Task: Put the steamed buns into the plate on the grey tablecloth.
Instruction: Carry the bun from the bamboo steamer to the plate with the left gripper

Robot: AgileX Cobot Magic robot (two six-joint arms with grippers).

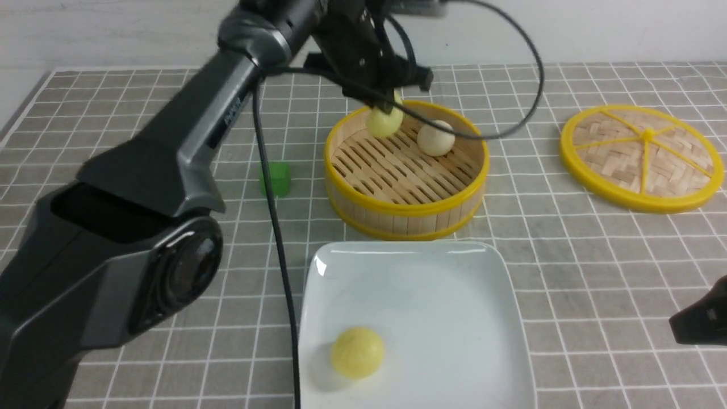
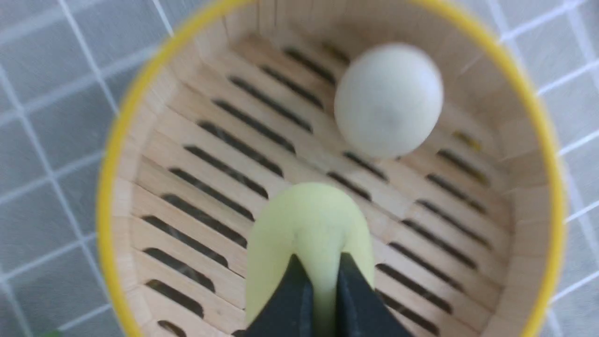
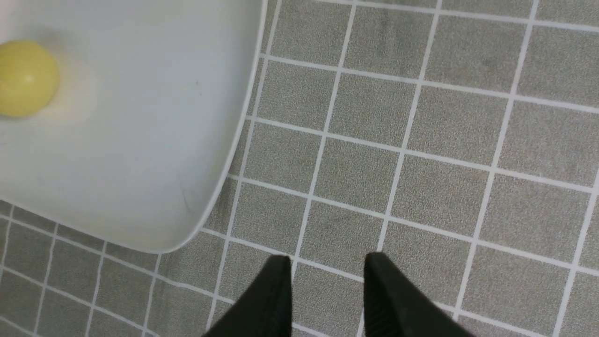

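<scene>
L gripper [image 2: 319, 269] jaws clamped on pale-yellow bun [image 2: 309, 220], smooth, squashed, in steamer [image 2: 108, 187]; off-white bun [image 2: 388, 100] just beyond tips. R gripper [image 3: 327, 262] jaws apart, empty, above tablecloth [image 3: 421, 140]; plate [image 3: 140, 154] w/ 3rd bun [image 3: 25, 77] beside.

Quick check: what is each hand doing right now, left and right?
Left hand: closed on a pale yellow bun.
Right hand: open, holding nothing, above the grey tablecloth.

A round bamboo steamer basket [image 1: 406, 218] with a yellow rim and a slatted floor is seen standing upright near the middle of the scene. A small green cube [image 1: 276, 179] is placed near it on the left. A round woven lid [image 1: 642, 156] with a yellow rim and yellow spokes is laid flat, well apart on the right.
</scene>
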